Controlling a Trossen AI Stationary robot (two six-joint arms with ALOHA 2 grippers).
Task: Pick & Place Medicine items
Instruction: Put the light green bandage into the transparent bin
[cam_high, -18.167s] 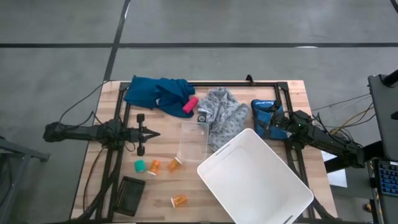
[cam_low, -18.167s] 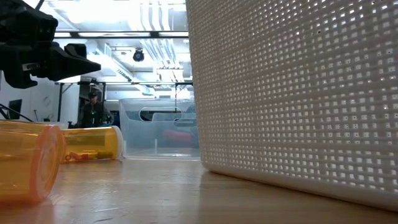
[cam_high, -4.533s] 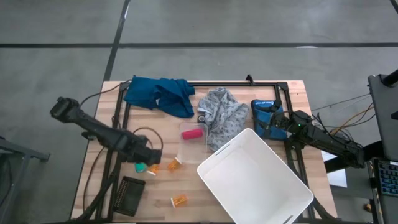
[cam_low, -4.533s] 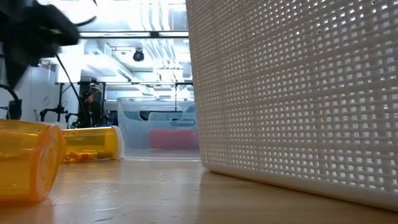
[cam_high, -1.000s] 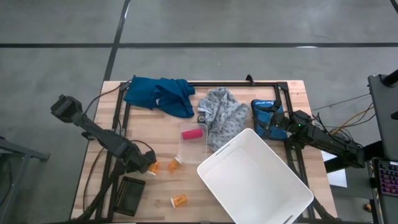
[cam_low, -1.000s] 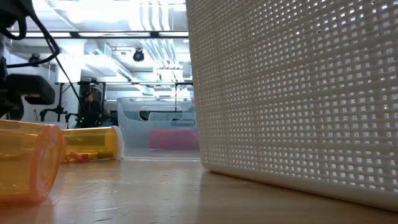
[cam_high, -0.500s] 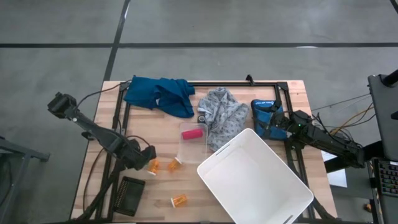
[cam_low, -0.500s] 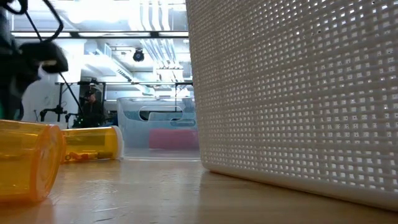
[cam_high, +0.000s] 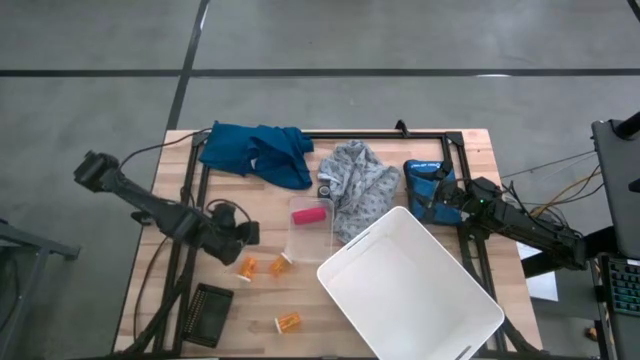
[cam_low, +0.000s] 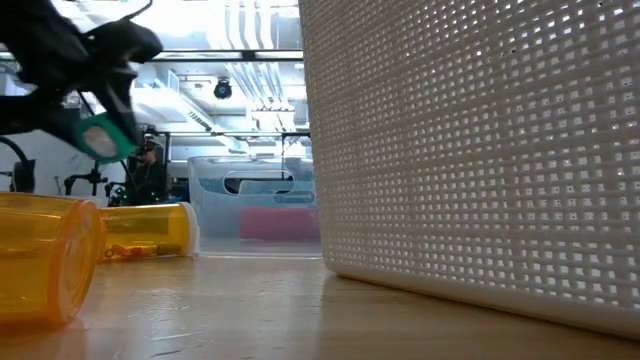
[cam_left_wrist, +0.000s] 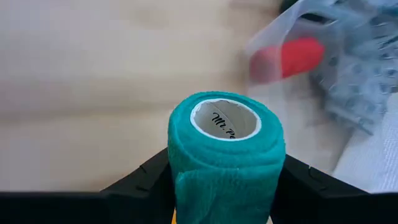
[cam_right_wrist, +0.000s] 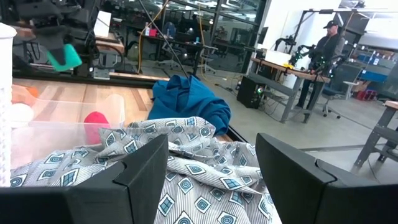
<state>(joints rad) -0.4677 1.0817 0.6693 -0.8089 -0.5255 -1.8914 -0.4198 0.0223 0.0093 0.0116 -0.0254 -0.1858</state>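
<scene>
- Fingers (cam_left_wrist: 144, 177) of the left gripper (cam_left_wrist: 225, 186) are clamped on a teal bandage roll (cam_left_wrist: 225, 146), one dark finger on each flank, hollow core facing the wrist camera.
- Big change: a second ago that gripper was down low at the tabletop (cam_high: 160, 260) by the orange bottles; now it has come up and swung toward the middle, and the low view shows the teal roll hanging in the air beneath it.
- Seen from above, the left gripper (cam_high: 232, 236) hovers just short of the clear plastic bin (cam_high: 311, 232), where a pink roll (cam_high: 308, 215) already lies.
- That reads to me as a carry toward the bin, with release the likely next call.
- Meanwhile the three orange pill bottles are untouched on the wood: one (cam_high: 247, 267) just below the gripper, one (cam_high: 280, 264) beside the bin's near corner, one (cam_high: 288, 322) farther toward the front edge near the white mesh basket (cam_high: 410, 290).
- So the medicine bottles are not yet picked; in my judgement the bulk of the task is still ahead.
- Right gripper (cam_right_wrist: 211, 171) waits at the far right facing the grey patterned cloth (cam_high: 358, 190), fingers apart, nothing between them.
- Blue cloth (cam_high: 255, 152) sits at the back, out of play.
</scene>
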